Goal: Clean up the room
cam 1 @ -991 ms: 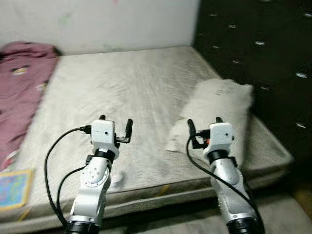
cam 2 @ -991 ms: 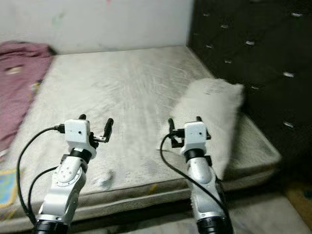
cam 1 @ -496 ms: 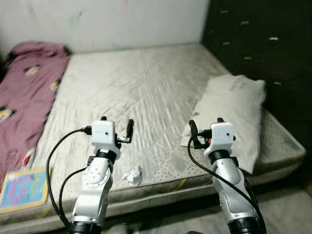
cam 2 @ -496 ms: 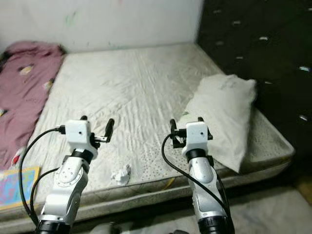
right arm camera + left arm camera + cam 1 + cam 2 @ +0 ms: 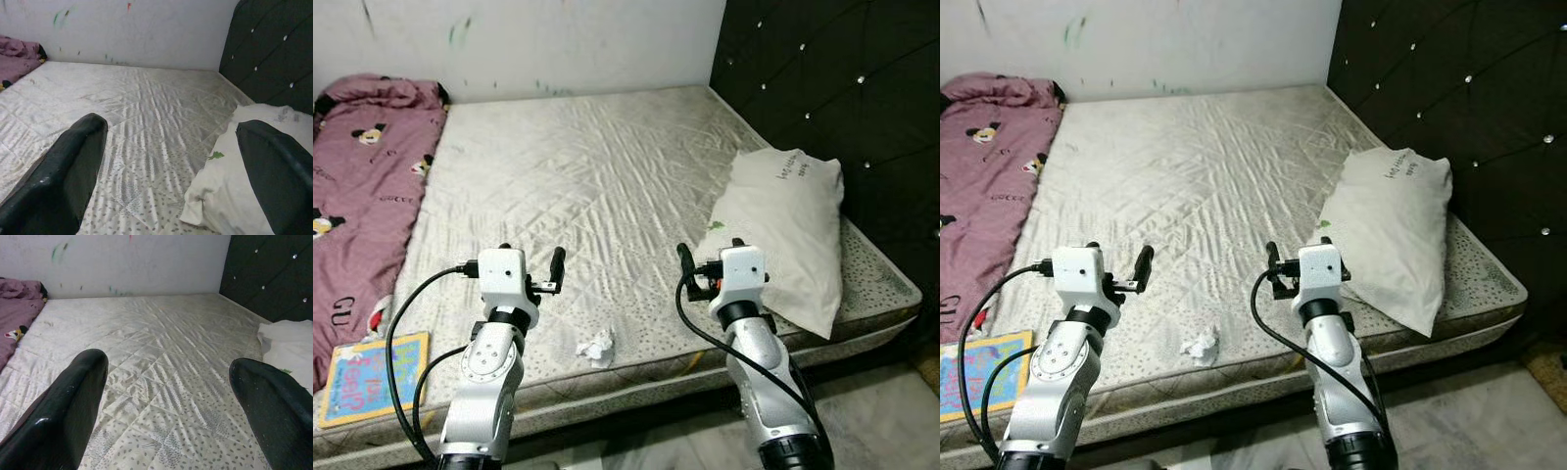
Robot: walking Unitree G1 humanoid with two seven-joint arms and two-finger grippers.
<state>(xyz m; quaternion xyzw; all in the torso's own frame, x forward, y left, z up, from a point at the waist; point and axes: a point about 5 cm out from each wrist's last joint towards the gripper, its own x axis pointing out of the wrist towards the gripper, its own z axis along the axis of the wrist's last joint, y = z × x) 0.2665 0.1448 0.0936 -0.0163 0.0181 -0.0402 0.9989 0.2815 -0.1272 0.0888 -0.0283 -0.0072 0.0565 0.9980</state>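
**Left eye view: both grippers raised over the near edge of the mattress**

We see a bare quilted mattress (image 5: 597, 186) reaching from the pale back wall (image 5: 538, 44) to the near edge, where a dark gap shows beneath it. Along its right side stands a black tufted headboard (image 5: 832, 88). A white pillow (image 5: 788, 230) lies against that side, its lower corner close to the near right corner of the mattress. A maroon printed blanket (image 5: 362, 186) covers the left strip, running from the wall towards the near edge. A colourful book (image 5: 372, 377) rests at the near left corner, just beside the blanket's end.

A crumpled paper ball (image 5: 597, 346) sits near the front edge, between the two arms and apart from both. The wide middle of the mattress beyond it is open, bounded by blanket on the left and pillow on the right.

Our left gripper (image 5: 530, 259) hangs above the front part of the mattress, fingers spread, holding nothing; the left wrist view shows its two black fingers (image 5: 63, 411) well apart over the quilting. Our right gripper (image 5: 710, 257) hovers just beside the pillow's near left edge, likewise spread and empty; in the right wrist view one of its fingers (image 5: 276, 171) overlaps the pillow and a small green scrap (image 5: 214, 155) lies on the pillow.
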